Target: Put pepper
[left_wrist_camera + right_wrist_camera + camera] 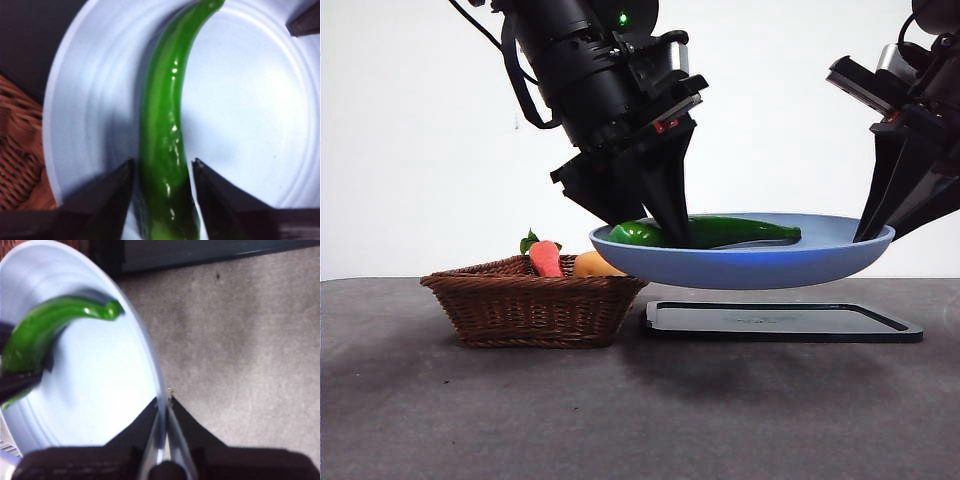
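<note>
My left gripper (161, 172) straddles the pepper (705, 231) on the blue plate (750, 265), jaws apart; my right gripper (164, 407) pinches the rim. Retreat should be straight up, plate level.

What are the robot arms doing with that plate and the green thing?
The right gripper pinches the rim of the blue plate and holds it up in the air, above a black tray. The left gripper has its jaws on either side of the green pepper, which lies on the plate. Beside it sits a wicker basket with other food inside.
</note>
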Robot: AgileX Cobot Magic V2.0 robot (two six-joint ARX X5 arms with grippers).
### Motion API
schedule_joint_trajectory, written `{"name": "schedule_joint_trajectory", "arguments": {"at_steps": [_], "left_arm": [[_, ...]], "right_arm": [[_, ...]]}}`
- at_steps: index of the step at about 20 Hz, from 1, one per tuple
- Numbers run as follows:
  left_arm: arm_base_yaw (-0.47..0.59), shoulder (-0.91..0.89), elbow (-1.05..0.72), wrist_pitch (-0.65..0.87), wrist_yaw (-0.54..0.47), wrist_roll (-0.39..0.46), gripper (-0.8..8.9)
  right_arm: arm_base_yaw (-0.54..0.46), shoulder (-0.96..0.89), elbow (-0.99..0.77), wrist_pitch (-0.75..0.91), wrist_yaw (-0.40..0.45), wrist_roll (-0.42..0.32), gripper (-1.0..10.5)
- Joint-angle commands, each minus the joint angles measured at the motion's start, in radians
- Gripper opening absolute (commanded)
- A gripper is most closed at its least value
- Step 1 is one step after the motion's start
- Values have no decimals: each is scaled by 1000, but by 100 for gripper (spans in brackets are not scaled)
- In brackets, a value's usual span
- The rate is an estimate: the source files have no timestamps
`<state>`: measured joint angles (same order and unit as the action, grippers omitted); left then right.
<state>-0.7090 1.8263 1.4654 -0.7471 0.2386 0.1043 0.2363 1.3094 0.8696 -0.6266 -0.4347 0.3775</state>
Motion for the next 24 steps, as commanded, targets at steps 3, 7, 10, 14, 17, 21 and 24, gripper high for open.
{"name": "schedule_joint_trajectory", "arguments": {"at_steps": [3,7,10,14,17,21,24], "left_arm": [[-11,2,15,-22,-2,1,238],[-11,-82,15,-43,-2,1,238],[-8,-167,15,-60,-3,2,237],[-2,-293,15,-85,-3,2,236],[9,-394,15,-98,-15,2,236],[11,-499,15,-120,-29,1,236],[10,-550,15,-130,-27,0,236]], "right_arm": [[2,8,22,11,-11,-11,5],[2,8,22,10,-11,-11,5],[-2,8,22,11,-11,-9,5],[-33,8,22,17,-11,-7,5],[-98,25,43,28,-9,0,5],[-167,132,163,27,-9,0,5],[-185,276,291,27,-3,7,5]]}}
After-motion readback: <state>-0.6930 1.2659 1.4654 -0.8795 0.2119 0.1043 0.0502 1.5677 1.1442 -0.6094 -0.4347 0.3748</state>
